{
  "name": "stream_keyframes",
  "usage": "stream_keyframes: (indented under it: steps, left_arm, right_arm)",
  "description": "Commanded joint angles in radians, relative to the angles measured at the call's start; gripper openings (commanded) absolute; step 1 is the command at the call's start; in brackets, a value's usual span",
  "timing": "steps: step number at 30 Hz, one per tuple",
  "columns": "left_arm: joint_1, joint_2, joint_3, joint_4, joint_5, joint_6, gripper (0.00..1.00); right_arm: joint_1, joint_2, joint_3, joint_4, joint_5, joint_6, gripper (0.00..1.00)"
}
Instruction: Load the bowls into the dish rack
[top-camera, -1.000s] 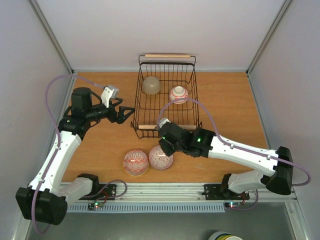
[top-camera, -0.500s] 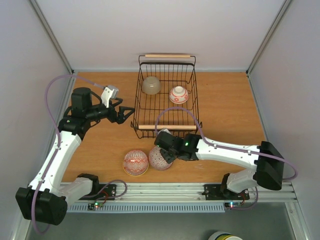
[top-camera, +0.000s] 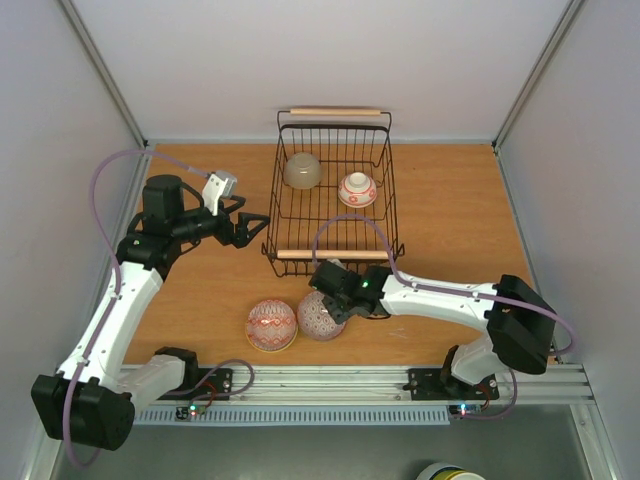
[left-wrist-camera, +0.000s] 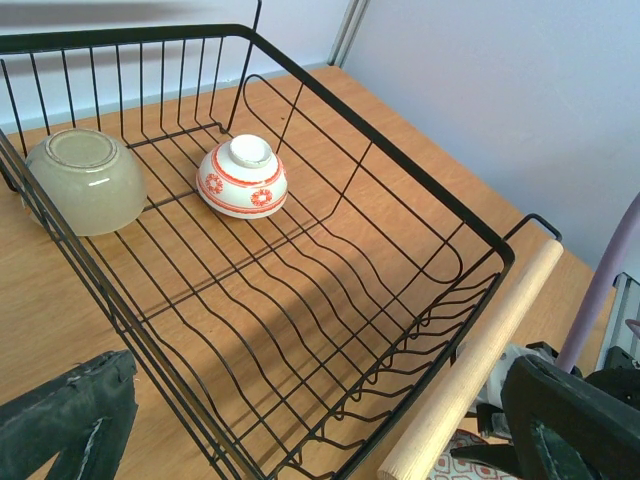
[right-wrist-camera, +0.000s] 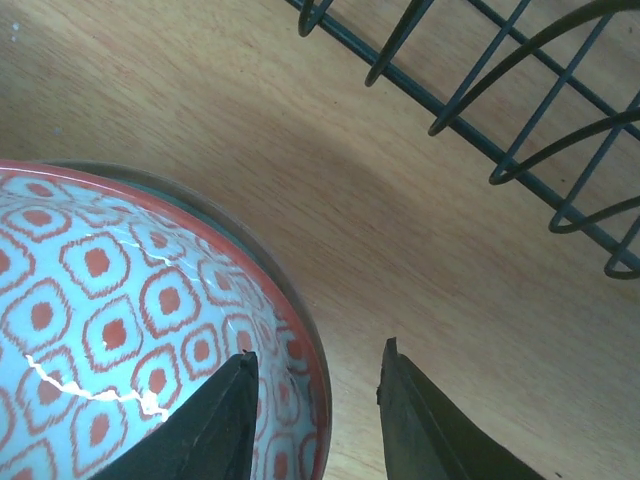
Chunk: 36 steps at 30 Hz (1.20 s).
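Two bowls stand on the table: a red patterned bowl (top-camera: 271, 325) and, touching its right side, a bowl with red diamonds (top-camera: 318, 316). My right gripper (top-camera: 331, 303) is at that second bowl. In the right wrist view its jaws straddle the rim of the bowl (right-wrist-camera: 100, 300), one finger (right-wrist-camera: 222, 425) inside and the other finger (right-wrist-camera: 425, 425) outside, open with gaps to the rim. The dish rack (top-camera: 330, 254) holds a beige bowl (top-camera: 302, 171) and a white-and-red bowl (top-camera: 357, 189), both upside down. My left gripper (top-camera: 262, 225) hangs open and empty by the rack's left side.
The rack's near wooden handle (left-wrist-camera: 480, 360) lies just behind the right gripper, and its wire corner (right-wrist-camera: 520, 130) shows above the jaws. White walls enclose the table on three sides. The arm bases and a metal rail run along the front edge.
My right arm has slid left and lower onto the diamond bowl's rim, and its jaws have narrowed a little. The left arm has not moved.
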Motion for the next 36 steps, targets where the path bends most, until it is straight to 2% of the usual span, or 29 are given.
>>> stream_keyframes:
  steps: [1,14,27,36]
  left_arm:
    - [-0.004,0.001,0.019,0.029,0.015,0.016,0.99]
    - [-0.004,0.002,0.019,0.03,0.018,0.015,0.99]
    - [-0.004,0.003,0.018,0.031,0.021,0.018,0.99]
    - [-0.004,0.001,0.018,0.031,0.024,0.016,0.99]
  right_arm:
    - [-0.006,0.024,-0.009,0.033,0.009,0.017,0.33]
    - [-0.006,0.038,0.013,0.03,0.064,0.019,0.25]
    - [-0.003,0.005,0.017,0.004,0.114,0.032,0.1]
    - [-0.003,-0.012,0.034,-0.028,0.137,0.023,0.17]
